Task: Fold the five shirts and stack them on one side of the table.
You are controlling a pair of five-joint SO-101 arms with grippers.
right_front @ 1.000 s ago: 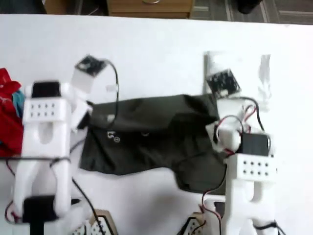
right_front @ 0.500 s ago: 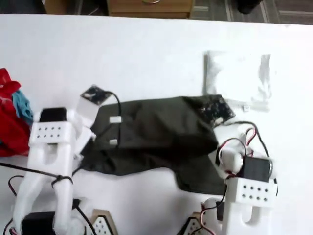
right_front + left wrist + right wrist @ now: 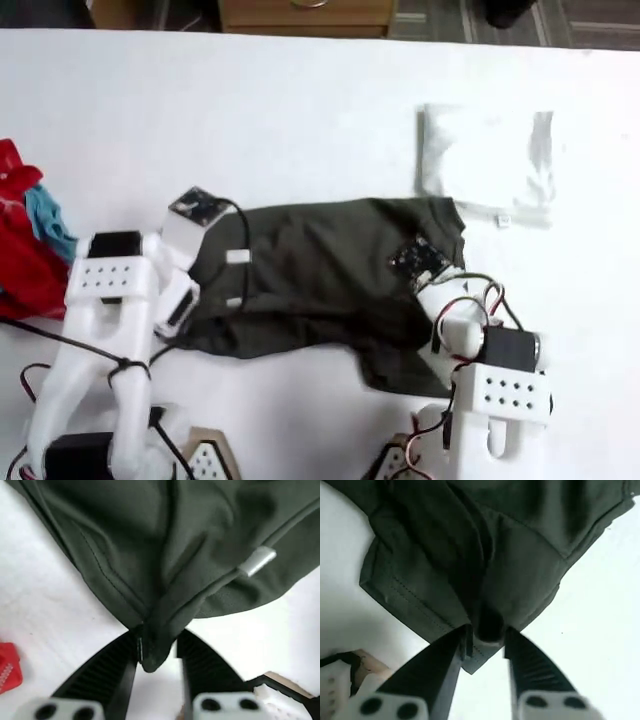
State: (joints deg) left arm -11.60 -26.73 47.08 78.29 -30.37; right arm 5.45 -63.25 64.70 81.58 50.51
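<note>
A dark green shirt (image 3: 320,280) lies across the table's middle, partly doubled over toward the front. My left gripper (image 3: 156,650) is shut on a bunch of its cloth at the shirt's left end (image 3: 200,290). On the shirt's right part my right gripper (image 3: 487,632) is shut on a fold of the same dark green shirt (image 3: 485,555), close to a hemmed corner. A folded white shirt (image 3: 487,163) rests flat at the back right. Red and teal shirts (image 3: 25,240) are heaped at the left edge.
The table (image 3: 300,110) is white, with bare room at the back left and middle. Both arm bases stand at the front edge, with wires trailing beside them. A wooden cabinet (image 3: 305,15) sits beyond the far edge.
Both arms have pulled back toward the front, dragging the shirt's far edge with them, so the dark green shirt is doubled over. The folded white shirt is uncovered now.
</note>
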